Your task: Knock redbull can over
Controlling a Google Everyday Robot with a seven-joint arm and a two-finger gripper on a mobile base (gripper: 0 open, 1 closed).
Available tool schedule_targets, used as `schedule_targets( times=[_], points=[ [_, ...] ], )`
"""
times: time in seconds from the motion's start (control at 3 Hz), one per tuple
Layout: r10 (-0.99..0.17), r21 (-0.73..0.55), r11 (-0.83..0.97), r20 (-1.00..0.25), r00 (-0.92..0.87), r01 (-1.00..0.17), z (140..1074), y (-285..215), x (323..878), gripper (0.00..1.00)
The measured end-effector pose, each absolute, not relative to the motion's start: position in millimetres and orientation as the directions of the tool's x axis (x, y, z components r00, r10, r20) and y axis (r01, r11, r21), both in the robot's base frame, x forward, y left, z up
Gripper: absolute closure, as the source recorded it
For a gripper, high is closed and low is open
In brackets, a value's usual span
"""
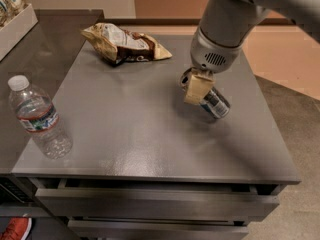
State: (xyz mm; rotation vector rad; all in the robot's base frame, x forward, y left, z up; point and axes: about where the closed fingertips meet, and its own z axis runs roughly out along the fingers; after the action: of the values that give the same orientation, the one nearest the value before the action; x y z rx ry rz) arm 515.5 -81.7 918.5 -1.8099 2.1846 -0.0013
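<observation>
The redbull can (215, 104), silver with blue panels, is held tilted in my gripper over the grey table top (135, 129) at right of centre, its top end pointing to the upper left. My gripper (197, 88) hangs from the arm at the upper right and sits against the can's upper end, covering part of it. A tan finger pad (196, 89) shows in front of the can.
A clear water bottle (39, 119) with a white cap stands at the table's left front. A crumpled chip bag (125, 44) lies at the back. A white bin (15, 26) sits on the counter at far left. Drawers run below the front edge.
</observation>
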Motion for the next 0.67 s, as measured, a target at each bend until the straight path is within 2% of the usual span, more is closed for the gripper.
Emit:
schedule_targets(
  times=[0.67],
  points=[
    [-0.984,-0.172,0.166,-0.092,-0.152,-0.971,896.8,-84.4,517.2,0.59]
  ],
)
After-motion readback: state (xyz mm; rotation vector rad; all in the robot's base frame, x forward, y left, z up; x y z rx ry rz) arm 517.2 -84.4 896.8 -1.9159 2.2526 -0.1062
